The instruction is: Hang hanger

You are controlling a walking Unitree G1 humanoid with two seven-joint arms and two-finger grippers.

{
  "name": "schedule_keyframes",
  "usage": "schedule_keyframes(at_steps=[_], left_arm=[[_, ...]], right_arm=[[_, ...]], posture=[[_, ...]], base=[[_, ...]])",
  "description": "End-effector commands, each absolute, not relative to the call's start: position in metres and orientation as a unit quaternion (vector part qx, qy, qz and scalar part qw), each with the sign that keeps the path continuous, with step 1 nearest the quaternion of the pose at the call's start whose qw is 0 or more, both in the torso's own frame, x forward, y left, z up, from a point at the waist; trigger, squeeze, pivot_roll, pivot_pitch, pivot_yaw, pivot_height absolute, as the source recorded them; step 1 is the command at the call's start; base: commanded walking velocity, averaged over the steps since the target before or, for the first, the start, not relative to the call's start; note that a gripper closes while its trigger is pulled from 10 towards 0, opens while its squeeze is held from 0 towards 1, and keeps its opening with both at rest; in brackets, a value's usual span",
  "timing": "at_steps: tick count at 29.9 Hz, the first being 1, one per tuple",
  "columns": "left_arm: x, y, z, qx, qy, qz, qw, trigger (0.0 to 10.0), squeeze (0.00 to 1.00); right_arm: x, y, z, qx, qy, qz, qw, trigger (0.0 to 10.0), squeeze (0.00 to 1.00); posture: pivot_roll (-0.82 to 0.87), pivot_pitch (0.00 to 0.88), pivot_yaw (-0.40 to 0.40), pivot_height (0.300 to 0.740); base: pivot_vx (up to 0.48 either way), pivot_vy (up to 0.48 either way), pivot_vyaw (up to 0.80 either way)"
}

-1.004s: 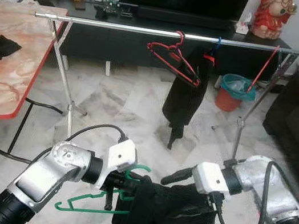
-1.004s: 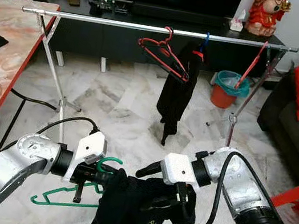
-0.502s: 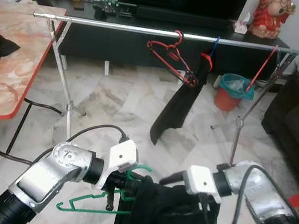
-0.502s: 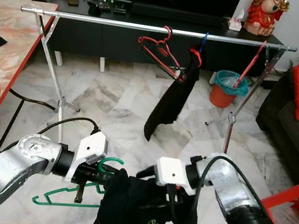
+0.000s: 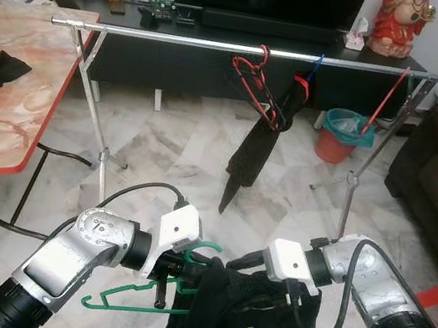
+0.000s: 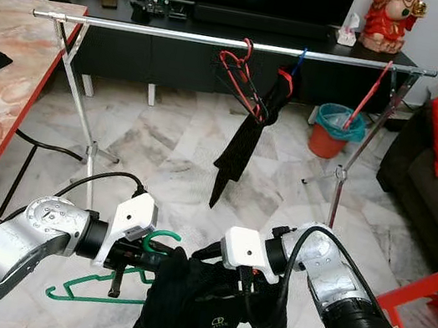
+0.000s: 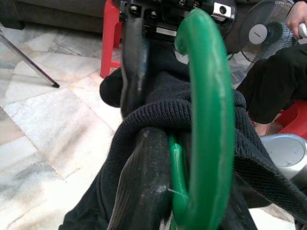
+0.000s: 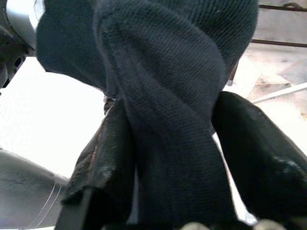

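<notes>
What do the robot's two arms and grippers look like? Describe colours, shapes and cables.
Both arms are silver with rounded joints and black ribbed cuffs. Each wrist carries a white boxy block, and a black cable loops over each arm. The left gripper and right gripper have long black fingers.

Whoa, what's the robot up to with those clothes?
It's getting laundry ready to hang. Its left pincer grips a green hanger with a black garment draped over it, low in front of its body, while the right pincer is open around the same cloth. The silver drying rail stands ahead, already carrying a red hanger and another dark garment.
</notes>
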State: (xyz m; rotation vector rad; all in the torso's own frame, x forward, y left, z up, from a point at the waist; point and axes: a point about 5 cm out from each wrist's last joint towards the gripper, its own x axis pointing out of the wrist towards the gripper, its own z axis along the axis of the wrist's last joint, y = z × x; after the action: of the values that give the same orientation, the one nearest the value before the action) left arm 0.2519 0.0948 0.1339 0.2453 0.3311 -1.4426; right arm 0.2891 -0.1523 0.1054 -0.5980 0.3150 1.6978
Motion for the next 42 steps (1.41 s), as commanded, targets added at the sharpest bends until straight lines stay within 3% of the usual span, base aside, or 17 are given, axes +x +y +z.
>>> schedule_keyframes(at_steps=[1,30,31,33,34,42], left_arm=[[0.2517,0.0927,0.1422,0.119,0.128,-0.661,0.730,10.0,0.00],[0.2542,0.0937,0.1443,0.121,0.123,-0.658,0.733,10.0,0.00],[0.2541,0.0936,0.1445,0.120,0.123,-0.659,0.732,10.0,0.61],[0.2541,0.0936,0.1445,0.119,0.123,-0.659,0.732,10.0,0.61],[0.2540,0.0936,0.1446,0.119,0.123,-0.659,0.732,10.0,1.00],[0.2555,0.0974,0.1462,0.118,0.126,-0.660,0.731,10.0,1.00]], right_arm=[[0.2917,-0.1586,0.1090,-0.269,0.144,0.731,0.610,0.0,0.00],[0.2893,-0.1583,0.1025,-0.268,0.166,0.736,0.599,0.0,0.00],[0.2893,-0.1584,0.1023,-0.268,0.167,0.735,0.600,0.0,0.00],[0.2893,-0.1584,0.1024,-0.268,0.167,0.735,0.600,0.0,0.00],[0.2893,-0.1584,0.1024,-0.268,0.168,0.735,0.600,0.0,0.00],[0.2907,-0.1579,0.1021,-0.269,0.168,0.731,0.605,0.0,0.00]], posture=[[0.02,0.000,-0.078,0.728],[0.02,0.000,-0.078,0.728],[0.02,0.000,-0.078,0.728],[0.02,0.000,-0.078,0.728],[0.02,0.000,-0.078,0.728],[0.02,0.000,-0.075,0.728]], base=[[0.000,0.000,0.00],[0.000,0.000,0.00],[0.000,0.000,0.00],[0.000,0.000,0.00],[0.000,0.000,0.00],[0.000,0.000,0.00]])
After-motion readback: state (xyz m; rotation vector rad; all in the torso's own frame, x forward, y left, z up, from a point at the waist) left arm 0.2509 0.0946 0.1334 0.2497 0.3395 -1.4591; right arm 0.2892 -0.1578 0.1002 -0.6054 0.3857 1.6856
